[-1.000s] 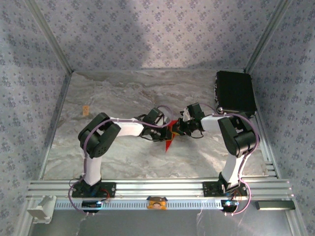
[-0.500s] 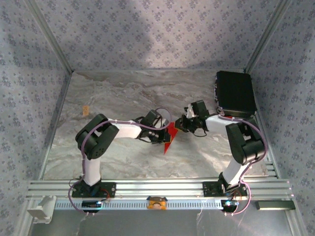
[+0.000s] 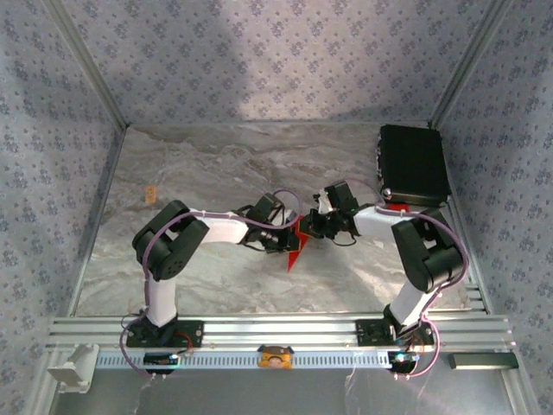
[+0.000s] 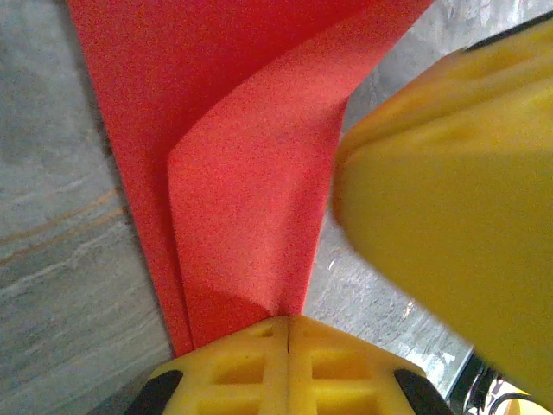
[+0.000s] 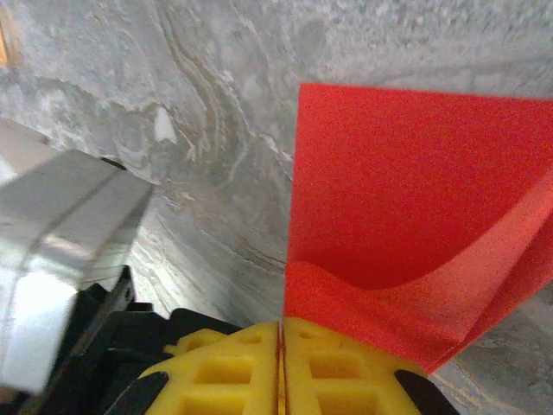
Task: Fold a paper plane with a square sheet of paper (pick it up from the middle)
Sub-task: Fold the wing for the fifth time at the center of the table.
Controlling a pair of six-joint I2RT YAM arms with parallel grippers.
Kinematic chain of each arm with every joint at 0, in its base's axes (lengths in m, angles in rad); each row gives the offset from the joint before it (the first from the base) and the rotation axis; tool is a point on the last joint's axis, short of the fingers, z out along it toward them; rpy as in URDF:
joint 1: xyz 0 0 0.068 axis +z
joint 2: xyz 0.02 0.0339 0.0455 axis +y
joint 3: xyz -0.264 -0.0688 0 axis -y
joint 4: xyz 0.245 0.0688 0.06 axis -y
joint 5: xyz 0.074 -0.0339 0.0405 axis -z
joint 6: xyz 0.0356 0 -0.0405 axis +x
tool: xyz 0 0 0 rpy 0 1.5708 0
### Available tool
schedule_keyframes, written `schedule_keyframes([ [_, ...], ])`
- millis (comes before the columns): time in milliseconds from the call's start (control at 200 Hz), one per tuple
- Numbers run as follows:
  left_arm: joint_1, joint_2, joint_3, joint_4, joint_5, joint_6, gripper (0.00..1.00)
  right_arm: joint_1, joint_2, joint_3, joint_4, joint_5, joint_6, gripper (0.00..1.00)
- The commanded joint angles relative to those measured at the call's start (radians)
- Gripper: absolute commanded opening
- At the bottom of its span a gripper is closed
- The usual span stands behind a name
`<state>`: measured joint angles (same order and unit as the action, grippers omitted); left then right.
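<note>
In the middle of the overhead view the left tool (image 4: 288, 325) pinches the square sheet of paper (image 3: 294, 253), probably to keep its folded layers together.

Both arms bent inward, L tool (image 3: 288, 235) pinched closed & R tool (image 3: 312, 226) slightly open, nearly meeting.

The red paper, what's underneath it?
Under the red paper is the grey marbled table, which shows beside the paper's edges. The patch right beneath the sheet is covered, so I can't tell if anything lies there.
</note>
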<state>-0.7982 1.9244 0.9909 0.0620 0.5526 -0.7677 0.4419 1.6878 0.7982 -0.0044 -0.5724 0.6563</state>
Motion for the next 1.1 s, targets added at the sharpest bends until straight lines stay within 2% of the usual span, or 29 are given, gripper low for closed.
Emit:
schedule_keyframes([
  [0,-0.005,0.016,-0.043,-0.116,-0.046,0.010,0.00,0.007,0.043,0.013,-0.023,0.053,-0.051,0.11],
  [100,-0.007,0.018,-0.042,-0.120,-0.043,0.008,0.00,-0.013,0.083,0.013,-0.018,0.075,-0.061,0.11],
  [350,-0.006,0.022,-0.050,-0.125,-0.039,0.008,0.00,-0.103,0.135,0.027,0.034,0.014,-0.059,0.12],
  [784,-0.008,0.031,-0.047,-0.120,-0.030,0.015,0.00,-0.138,0.139,0.105,-0.104,0.150,-0.072,0.12],
  [1094,-0.008,-0.007,-0.050,-0.129,-0.046,0.018,0.00,-0.165,0.122,0.101,-0.091,0.201,-0.036,0.12],
])
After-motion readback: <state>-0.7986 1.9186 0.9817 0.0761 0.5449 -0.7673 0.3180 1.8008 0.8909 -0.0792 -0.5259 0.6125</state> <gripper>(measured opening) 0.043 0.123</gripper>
